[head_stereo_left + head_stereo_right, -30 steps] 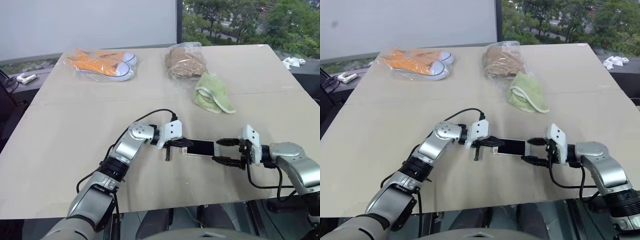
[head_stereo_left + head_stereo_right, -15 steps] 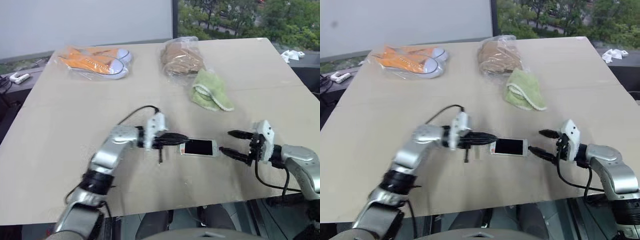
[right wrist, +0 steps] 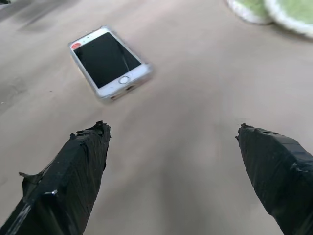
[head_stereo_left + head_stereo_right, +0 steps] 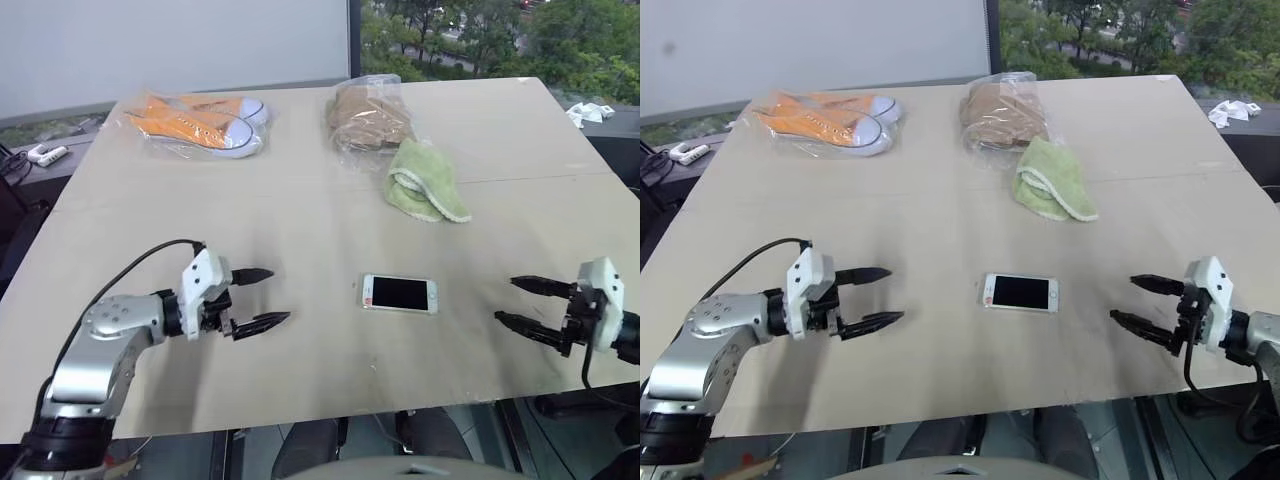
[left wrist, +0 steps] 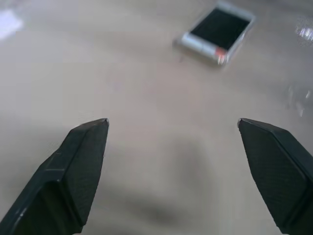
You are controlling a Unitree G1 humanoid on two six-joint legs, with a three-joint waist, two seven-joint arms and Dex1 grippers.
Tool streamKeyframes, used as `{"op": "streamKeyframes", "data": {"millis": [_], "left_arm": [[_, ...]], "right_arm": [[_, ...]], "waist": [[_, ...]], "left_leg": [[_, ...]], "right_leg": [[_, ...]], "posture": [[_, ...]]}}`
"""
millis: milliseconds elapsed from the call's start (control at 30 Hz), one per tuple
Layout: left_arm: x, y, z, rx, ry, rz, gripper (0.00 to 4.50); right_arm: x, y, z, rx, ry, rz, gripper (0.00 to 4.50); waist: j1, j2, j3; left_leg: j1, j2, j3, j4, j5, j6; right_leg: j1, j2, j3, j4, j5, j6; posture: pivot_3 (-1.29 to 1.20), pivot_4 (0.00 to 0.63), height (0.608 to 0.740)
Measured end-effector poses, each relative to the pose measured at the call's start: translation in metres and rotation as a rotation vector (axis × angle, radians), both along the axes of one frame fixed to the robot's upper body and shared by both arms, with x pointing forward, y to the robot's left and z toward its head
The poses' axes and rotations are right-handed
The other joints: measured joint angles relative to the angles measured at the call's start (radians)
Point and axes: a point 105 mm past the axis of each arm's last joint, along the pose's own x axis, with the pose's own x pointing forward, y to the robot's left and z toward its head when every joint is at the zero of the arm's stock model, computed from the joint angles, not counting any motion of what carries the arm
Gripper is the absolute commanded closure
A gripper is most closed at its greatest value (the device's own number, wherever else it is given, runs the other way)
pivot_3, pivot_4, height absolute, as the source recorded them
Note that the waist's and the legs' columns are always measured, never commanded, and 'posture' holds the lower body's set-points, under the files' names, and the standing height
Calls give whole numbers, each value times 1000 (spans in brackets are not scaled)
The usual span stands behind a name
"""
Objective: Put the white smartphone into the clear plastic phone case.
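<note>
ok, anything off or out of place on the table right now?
Nothing spilled or damaged. The phone lies flat, face up, alone at mid-table, both grippers open and well clear: left, right. Whether a clear case sits around it can't be told.

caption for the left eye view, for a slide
White smartphone lies face up on the table between the open left gripper and open right gripper.

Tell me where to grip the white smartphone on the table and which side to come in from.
Grip the white smartphone across its two long edges, near the middle. It lies flat, screen up, on the table, long axis across the robot's front, so come from above. The right gripper, already open, looks slightly nearer than the left gripper.
</note>
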Motion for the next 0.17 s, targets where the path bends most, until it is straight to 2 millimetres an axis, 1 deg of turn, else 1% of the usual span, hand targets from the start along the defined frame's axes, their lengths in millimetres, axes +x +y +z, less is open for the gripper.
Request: {"op": "streamKeyframes", "data": {"millis": [100, 167], "left_arm": [[-2, 8, 2, 22, -19, 39, 37], [-1, 11, 3, 35, -31, 53, 37]], "right_arm": [[-4, -6, 1, -11, 31, 25, 0], [-6, -6, 2, -7, 31, 36, 0]], "waist": [[1, 0, 0], [0, 0, 0]], "left_leg": [[0, 0, 0, 0, 0, 0], [0, 0, 0, 0, 0, 0]], "right_leg": [[0, 0, 0, 0, 0, 0], [0, 0, 0, 0, 0, 0]], "posture": [[0, 150, 740], [0, 150, 740]]}}
